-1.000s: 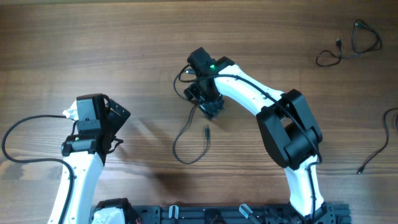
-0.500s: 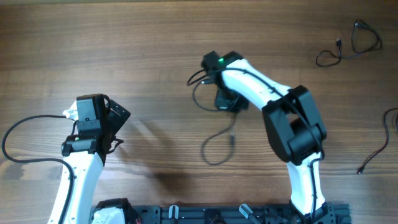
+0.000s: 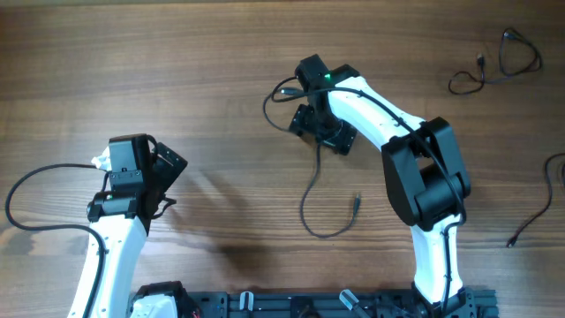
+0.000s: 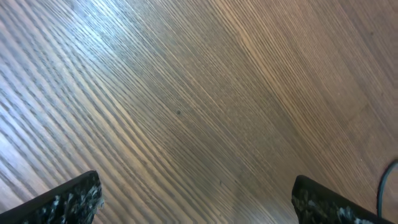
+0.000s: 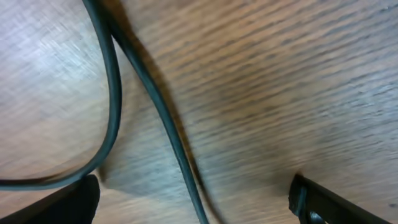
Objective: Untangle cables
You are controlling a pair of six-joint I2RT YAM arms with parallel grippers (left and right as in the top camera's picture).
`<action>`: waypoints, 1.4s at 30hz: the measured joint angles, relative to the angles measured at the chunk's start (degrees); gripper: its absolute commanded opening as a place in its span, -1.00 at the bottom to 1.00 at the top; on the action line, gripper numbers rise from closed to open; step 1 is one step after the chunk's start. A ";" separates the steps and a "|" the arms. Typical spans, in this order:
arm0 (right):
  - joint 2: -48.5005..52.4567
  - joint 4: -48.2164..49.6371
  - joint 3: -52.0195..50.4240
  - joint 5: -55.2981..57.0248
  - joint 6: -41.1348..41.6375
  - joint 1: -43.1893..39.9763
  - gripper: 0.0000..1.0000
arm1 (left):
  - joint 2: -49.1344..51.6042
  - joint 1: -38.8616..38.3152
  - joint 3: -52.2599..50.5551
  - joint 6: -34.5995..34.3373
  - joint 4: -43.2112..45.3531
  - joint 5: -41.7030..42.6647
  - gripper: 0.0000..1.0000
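One thin black cable (image 3: 311, 189) lies in the middle of the table. It makes a small loop (image 3: 272, 104) left of my right gripper (image 3: 324, 131), passes under it and curves down to a plug end (image 3: 357, 202). In the right wrist view this cable (image 5: 166, 121) runs on the wood between the wide-open jaws of the right gripper (image 5: 196, 208), touching neither finger. Two more cables lie apart: a looped one (image 3: 496, 65) at the far right corner and one (image 3: 540, 210) by the right edge. My left gripper (image 3: 170, 164) (image 4: 196, 202) stands open over bare wood, holding nothing.
The table is brown wood. A thicker black wire (image 3: 35, 199) of the left arm curls at the left edge. The arm bases and a black rail (image 3: 300, 305) run along the front edge.
My right gripper has moved right, dragging the middle cable, and has now opened off it. The cable's lower loop and plug end have shifted right. The left arm has not moved.
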 measured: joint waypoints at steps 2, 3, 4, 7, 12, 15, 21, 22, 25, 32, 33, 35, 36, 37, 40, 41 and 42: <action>0.00 1.20 0.00 0.09 3.26 0.00 0.99 | 0.00 0.00 0.00 -0.02 0.02 0.61 1.00; -0.02 2.12 0.00 0.09 4.09 0.00 0.99 | 0.00 0.00 0.00 -0.02 0.02 0.85 1.00; -0.11 2.99 0.02 -0.09 4.44 0.00 0.99 | 0.00 0.00 0.00 -0.02 0.00 1.05 1.00; -0.68 3.43 0.02 -1.77 4.66 -0.13 1.00 | 0.00 0.00 0.00 -0.02 0.00 1.42 1.00; -5.53 7.15 -0.22 -0.59 5.33 -0.13 0.99 | 0.00 0.00 0.00 -0.02 0.00 1.42 1.00; -5.33 7.21 -0.24 3.39 7.23 -0.13 0.99 | 0.00 0.00 0.00 -0.02 0.02 1.44 1.00; -3.50 10.82 -0.24 8.61 7.65 -0.11 0.99 | 0.00 0.00 0.00 -0.02 0.02 1.44 1.00; -2.93 11.61 -0.24 9.14 7.39 0.13 0.99 | 0.00 0.00 0.00 -0.02 0.00 1.44 1.00; -1.73 11.80 -0.24 9.11 5.75 1.44 0.99 | 0.00 0.00 0.00 -0.02 0.00 1.44 1.00; 0.26 9.31 -0.07 9.16 1.95 4.50 0.44 | 0.00 0.00 0.00 -0.02 -0.02 1.44 1.00; 0.33 8.61 0.04 8.85 1.57 4.44 0.36 | 0.00 0.00 0.00 -0.02 0.00 1.44 1.00; 0.44 6.23 0.17 7.41 -1.16 4.20 0.16 | 0.00 0.00 0.00 -0.02 -0.02 1.44 1.00; 0.44 5.03 0.22 6.49 -3.23 4.13 0.01 | 0.00 0.00 0.00 -0.02 0.00 1.44 1.00; 0.50 3.41 0.31 5.64 -6.62 4.07 -0.09 | 0.00 0.00 0.00 -0.02 -0.02 1.44 1.00; 0.59 -3.39 0.44 2.64 -17.46 3.89 0.40 | 0.00 0.00 0.00 -0.02 -0.02 1.44 1.00; 0.66 -5.51 0.46 2.03 -20.48 3.72 0.50 | 0.00 0.00 0.00 -0.02 0.00 1.44 1.00; 0.70 -7.80 0.46 1.81 -23.56 3.52 0.68 | 0.00 0.00 0.00 -0.02 0.00 1.44 1.00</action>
